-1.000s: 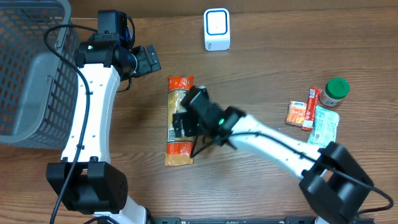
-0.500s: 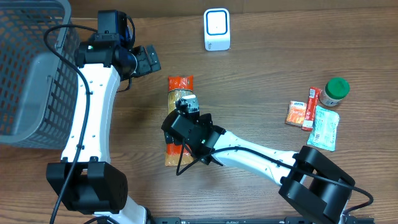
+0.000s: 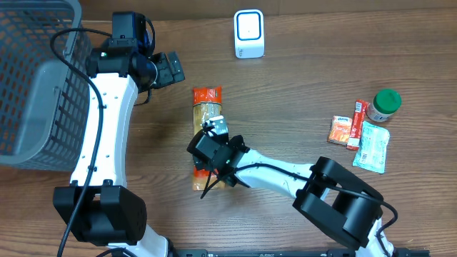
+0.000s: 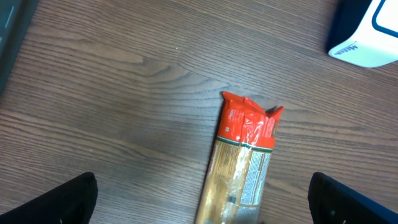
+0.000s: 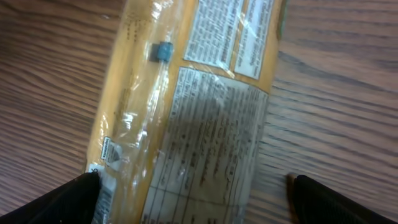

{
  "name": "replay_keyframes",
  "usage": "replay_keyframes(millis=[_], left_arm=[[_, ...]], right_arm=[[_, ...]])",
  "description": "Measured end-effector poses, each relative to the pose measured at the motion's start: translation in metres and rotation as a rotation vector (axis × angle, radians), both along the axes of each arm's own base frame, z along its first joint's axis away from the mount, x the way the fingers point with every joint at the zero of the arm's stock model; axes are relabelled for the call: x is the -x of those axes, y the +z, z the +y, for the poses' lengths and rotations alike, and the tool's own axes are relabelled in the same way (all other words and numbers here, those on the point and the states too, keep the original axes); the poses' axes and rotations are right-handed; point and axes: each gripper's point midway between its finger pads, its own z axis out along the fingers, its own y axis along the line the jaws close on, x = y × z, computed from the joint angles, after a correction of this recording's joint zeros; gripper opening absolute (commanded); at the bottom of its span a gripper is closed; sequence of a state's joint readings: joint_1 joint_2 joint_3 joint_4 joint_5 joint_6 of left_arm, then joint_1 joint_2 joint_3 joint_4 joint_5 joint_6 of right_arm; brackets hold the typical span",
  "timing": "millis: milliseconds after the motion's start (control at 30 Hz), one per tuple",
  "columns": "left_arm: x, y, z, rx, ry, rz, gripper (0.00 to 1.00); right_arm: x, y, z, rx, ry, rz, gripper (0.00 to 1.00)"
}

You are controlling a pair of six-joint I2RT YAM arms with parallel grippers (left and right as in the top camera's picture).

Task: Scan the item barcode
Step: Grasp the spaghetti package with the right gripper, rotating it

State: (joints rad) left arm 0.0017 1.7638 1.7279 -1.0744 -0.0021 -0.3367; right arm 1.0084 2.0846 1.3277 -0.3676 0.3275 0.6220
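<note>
pasta packet (image 3: 207, 107) lies under my right claw (image 3: 211, 153), jaws apart; my left claw (image 3: 170, 69), at ten o'clock, also apart.

Brown wood-grain table (image 3: 300, 86); grey plastic basket (image 3: 28, 78) at its left edge.

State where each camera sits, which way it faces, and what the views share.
Overhead: fixed above the table, looking straight down; left arm, right arm, packet, scanner and basket show.
Left wrist: facing down at the packet's orange end and the scanner's corner; open left fingers frame the bottom.
Right wrist: close above the packet's label, facing down; open right fingers in the bottom corners.
Shared: all three show the packet; overhead and left wrist share the scanner.
</note>
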Motion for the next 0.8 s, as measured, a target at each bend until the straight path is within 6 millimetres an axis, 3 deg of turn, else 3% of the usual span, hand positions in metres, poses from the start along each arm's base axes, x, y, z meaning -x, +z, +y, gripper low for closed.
replay_keyframes(millis=[400,633,800], left_arm=[[0.0,0.0,0.0,0.0,0.0,0.0,0.99],[0.0,0.0,0.0,0.0,0.0,0.0,0.99],[0.0,0.0,0.0,0.0,0.0,0.0,1.0]], right_arm=[[0.008,0.016,-0.075,0.256,0.021,0.126,1.0],[0.001,0.036,-0.076,0.265,0.147,0.093,1.0],[-0.023,0.074,-0.047,0.143,0.178,-0.035,1.0]])
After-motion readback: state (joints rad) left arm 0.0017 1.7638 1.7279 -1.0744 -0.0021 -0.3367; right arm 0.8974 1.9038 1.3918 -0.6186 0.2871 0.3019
